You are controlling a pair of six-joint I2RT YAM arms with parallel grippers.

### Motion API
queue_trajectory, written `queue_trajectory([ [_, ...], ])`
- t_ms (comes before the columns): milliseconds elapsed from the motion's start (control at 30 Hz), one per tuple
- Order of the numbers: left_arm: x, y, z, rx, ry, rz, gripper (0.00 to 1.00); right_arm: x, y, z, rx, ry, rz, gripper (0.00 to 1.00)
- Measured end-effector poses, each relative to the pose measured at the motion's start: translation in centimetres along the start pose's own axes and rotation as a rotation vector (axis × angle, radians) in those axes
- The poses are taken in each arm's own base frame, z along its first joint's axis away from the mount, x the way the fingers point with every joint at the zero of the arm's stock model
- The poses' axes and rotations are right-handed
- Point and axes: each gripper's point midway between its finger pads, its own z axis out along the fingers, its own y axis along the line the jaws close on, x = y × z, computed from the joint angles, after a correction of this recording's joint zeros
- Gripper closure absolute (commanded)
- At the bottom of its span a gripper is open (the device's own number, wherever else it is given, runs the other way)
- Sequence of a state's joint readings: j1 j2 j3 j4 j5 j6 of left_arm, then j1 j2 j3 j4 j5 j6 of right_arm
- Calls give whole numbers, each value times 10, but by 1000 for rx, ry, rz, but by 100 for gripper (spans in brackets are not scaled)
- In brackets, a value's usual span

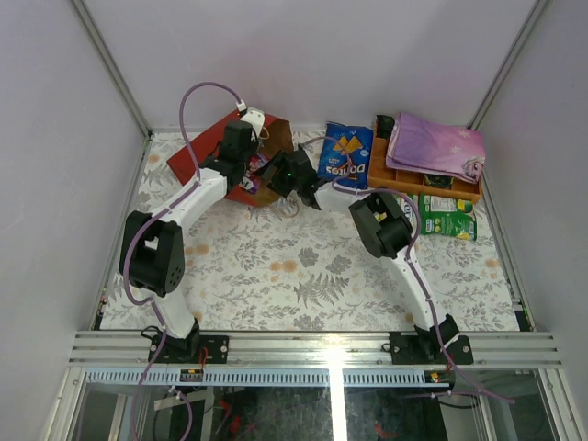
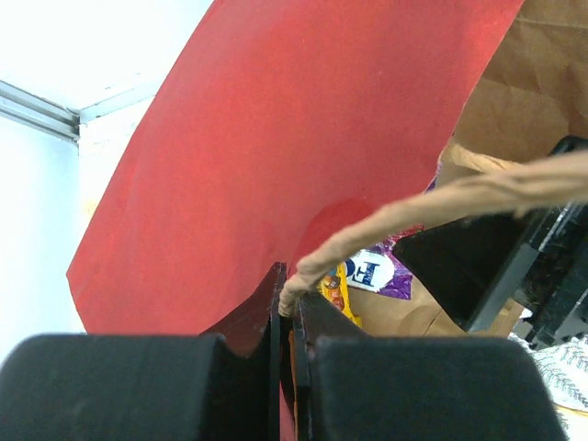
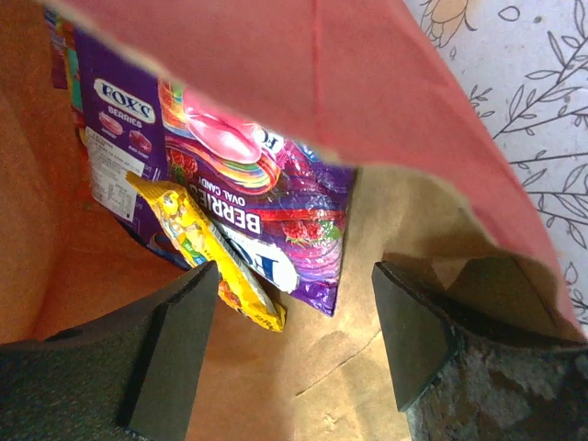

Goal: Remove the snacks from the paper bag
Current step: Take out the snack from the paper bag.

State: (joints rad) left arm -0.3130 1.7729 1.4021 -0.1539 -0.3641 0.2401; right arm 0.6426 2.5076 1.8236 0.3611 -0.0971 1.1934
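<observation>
The paper bag (image 1: 204, 154) lies on its side at the far left, red outside, brown inside. My left gripper (image 1: 243, 152) is shut on its upper rim, where the string handle (image 2: 441, 202) is attached; the jaws (image 2: 287, 303) pinch the paper. My right gripper (image 1: 274, 176) is open inside the bag's mouth (image 3: 294, 276), empty, its fingers either side of a purple Fox's berries pack (image 3: 248, 202) and a small yellow pack (image 3: 207, 253) lying on the brown inside. Both packs show in the left wrist view (image 2: 377, 271). The blue Doritos bag (image 1: 345, 154) and a green Fox's pack (image 1: 447, 217) lie outside on the table.
An orange wooden tray (image 1: 413, 181) with a folded purple cloth (image 1: 432, 142) on it stands at the far right, behind the green pack. White walls and metal frame rails enclose the flower-patterned table (image 1: 303, 266).
</observation>
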Motion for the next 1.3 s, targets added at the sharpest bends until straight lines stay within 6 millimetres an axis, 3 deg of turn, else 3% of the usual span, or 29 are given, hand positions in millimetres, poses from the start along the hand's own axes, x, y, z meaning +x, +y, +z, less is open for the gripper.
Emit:
queue_trajectory([
  [300,-4,3,-4,-4,-12,-6,100,-3,5,29,5,-1,8,40],
  [467,-2,5,-3,-10,-8,-6,100,4,3,44,1,4,15,75],
  [667,0,9,-2,-18,-3,-10,100,15,-7,42,11,13,16,100],
  [800,2,9,-2,-17,1,-9,100,20,-8,20,34,15,-22,100],
  [967,2,9,-2,-17,1,-9,100,23,7,-18,40,31,-78,100],
  [1100,2,9,-2,-17,1,-9,100,19,31,-61,24,30,-131,100],
  [1200,2,9,-2,-17,2,-11,100,10,52,-104,4,6,-168,100],
  [1300,2,8,-1,-17,2,-12,100,1,63,-140,-4,-27,-194,100],
])
